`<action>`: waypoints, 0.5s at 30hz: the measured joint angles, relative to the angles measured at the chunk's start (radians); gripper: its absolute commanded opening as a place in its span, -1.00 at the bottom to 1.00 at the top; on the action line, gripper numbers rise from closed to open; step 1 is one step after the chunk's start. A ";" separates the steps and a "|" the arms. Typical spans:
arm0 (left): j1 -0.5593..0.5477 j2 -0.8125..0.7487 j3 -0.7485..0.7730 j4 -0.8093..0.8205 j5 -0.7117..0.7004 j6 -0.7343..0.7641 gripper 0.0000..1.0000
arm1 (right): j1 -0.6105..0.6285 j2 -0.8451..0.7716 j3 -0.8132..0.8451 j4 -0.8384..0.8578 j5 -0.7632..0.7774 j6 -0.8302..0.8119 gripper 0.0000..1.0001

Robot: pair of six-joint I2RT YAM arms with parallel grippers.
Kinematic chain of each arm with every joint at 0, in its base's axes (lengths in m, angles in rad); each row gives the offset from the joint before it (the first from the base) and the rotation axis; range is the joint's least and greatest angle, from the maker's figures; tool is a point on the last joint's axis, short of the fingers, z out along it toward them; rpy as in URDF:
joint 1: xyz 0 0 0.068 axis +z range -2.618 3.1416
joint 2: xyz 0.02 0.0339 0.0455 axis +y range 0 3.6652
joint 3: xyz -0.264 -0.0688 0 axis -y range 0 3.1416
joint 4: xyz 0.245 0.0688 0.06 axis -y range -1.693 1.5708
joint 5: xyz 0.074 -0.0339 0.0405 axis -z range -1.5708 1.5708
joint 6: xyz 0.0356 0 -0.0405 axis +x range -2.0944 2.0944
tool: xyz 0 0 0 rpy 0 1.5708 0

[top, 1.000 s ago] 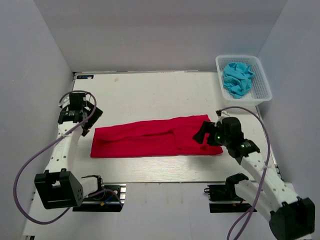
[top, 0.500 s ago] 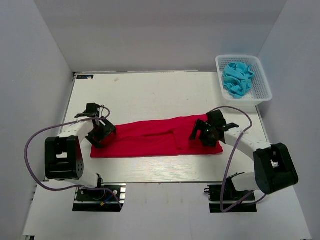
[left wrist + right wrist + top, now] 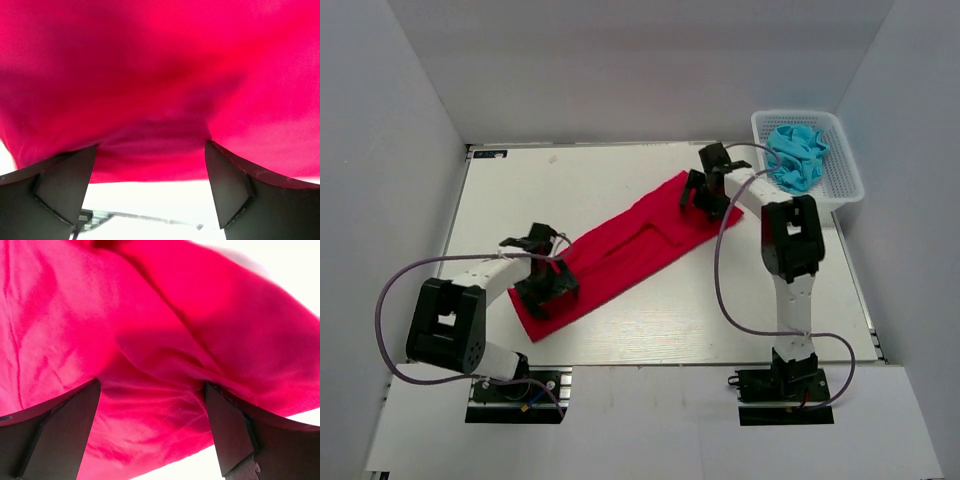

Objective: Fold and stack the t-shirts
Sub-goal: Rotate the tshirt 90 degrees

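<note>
The red t-shirt (image 3: 630,245) lies as a long folded strip running diagonally on the white table, from near left to far right. My left gripper (image 3: 548,283) sits on its near-left end, jaws wide apart, with the cloth's edge between the fingers in the left wrist view (image 3: 150,150). My right gripper (image 3: 705,195) sits on the far-right end, jaws also wide apart over wrinkled red cloth (image 3: 150,340). The turquoise t-shirt (image 3: 795,158) lies crumpled in the white mesh basket (image 3: 850,170).
The basket stands at the table's far right corner, just right of my right arm. White walls close in the table (image 3: 620,180) on the left, back and right. The arms' base plates sit along the near edge.
The red shirt has swung from lying level across the table to a diagonal. My right gripper moved far back towards the basket; my left gripper moved right and nearer along the shirt's left end.
</note>
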 measured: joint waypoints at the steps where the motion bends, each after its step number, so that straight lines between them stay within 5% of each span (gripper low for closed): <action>1: -0.038 0.000 -0.002 -0.008 0.030 -0.003 1.00 | 0.002 0.058 0.087 0.005 -0.003 -0.018 0.80; 8: -0.454 -0.005 -0.031 -0.072 0.441 -0.026 1.00 | 0.026 0.423 0.644 0.089 -0.216 -0.147 0.80; 15: -0.550 -0.153 0.212 -0.068 0.603 0.018 1.00 | 0.091 0.392 0.600 0.222 -0.303 -0.286 0.80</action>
